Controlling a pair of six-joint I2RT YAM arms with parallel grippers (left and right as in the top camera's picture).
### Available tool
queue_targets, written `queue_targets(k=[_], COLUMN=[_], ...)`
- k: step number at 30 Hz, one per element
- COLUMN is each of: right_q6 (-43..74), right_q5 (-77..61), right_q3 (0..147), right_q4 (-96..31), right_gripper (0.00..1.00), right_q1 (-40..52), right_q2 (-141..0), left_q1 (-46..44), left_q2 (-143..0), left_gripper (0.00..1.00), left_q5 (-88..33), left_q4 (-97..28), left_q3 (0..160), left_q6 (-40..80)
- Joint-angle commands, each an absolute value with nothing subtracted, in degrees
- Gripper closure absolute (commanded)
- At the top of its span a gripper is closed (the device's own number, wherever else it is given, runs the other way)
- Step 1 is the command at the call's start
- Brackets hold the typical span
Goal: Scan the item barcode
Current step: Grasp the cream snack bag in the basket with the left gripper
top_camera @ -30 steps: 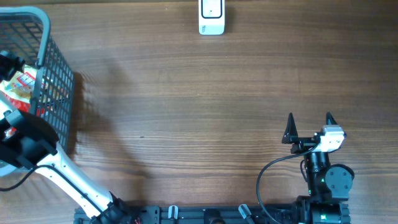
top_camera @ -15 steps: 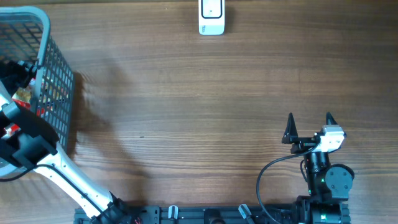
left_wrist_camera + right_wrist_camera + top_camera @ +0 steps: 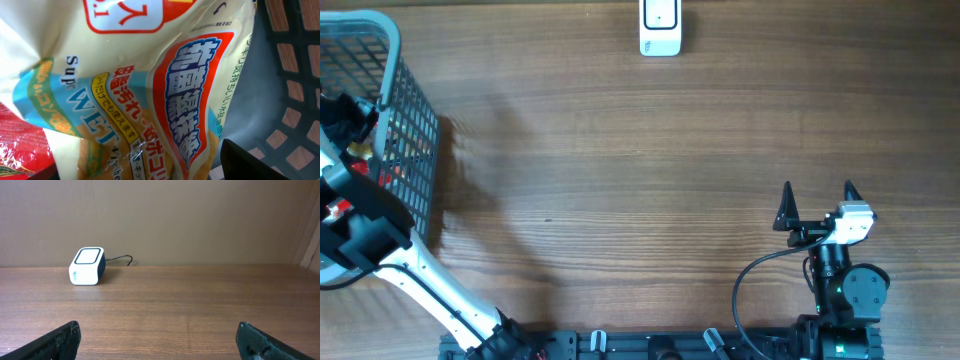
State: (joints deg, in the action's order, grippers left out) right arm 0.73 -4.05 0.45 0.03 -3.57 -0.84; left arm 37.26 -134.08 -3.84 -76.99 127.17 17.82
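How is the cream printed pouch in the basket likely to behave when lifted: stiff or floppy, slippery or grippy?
Probably floppy: the pouch is creased and buckled, so it may sag when lifted. Possibly slippery: its film looks glossy. Unlikely to roll, being a soft flat pack in the basket.

Soft, even light; a faint shadow lies on the table (image 3: 650, 200) right of the basket (image 3: 415, 130). Inside the basket, the packet (image 3: 150, 100) looks sharp (very close, with glossy highlights).

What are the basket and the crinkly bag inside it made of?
The basket looks like grey plastic, maybe coated wire: a stiff matte grid you can see through. The bag looks like thin glossy plastic film: shiny creases and printed colours.
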Motion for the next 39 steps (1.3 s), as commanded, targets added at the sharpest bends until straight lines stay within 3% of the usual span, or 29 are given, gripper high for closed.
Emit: queue_targets(k=[1, 10, 16, 18, 25, 39], right_q6=[0.1, 0.1, 0.1, 0.2, 0.1, 0.1], right_q5=[-4.5, -4.5, -4.5, -4.5, -4.5, -4.5], right_q3=[0.3, 0.3, 0.3, 0.3, 0.3, 0.3], right_q4=[0.2, 0.2, 0.2, 0.2, 0.2, 0.2], right_gripper=[0.0, 0.0, 0.0, 0.0, 0.0, 0.0], right_q1=[-3.8, -3.8, -3.8, -3.8, -3.8, -3.8], right_q2=[-0.4, -0.4, -0.4, -0.4, -0.4, -0.4], left_q1=[37.5, 37.5, 37.5, 37.5, 37.5, 37.5], left_q2=[-134.4, -134.4, -134.4, -134.4, -134.4, -123.1], left_gripper=[0.33, 0.41, 0.41, 0.49, 0.96, 0.96], left_q5=[-5.3, -5.4, -5.6, -5.5, -5.6, -5.6], left_q4=[-76.1, -75.7, -72.9, -72.0, -70.3, -70.0], left_q3=[126.5, 126.2, 121.8, 120.7, 120.7, 120.8], left_q6=[16.7, 16.7, 16.8, 16.7, 16.9, 17.1])
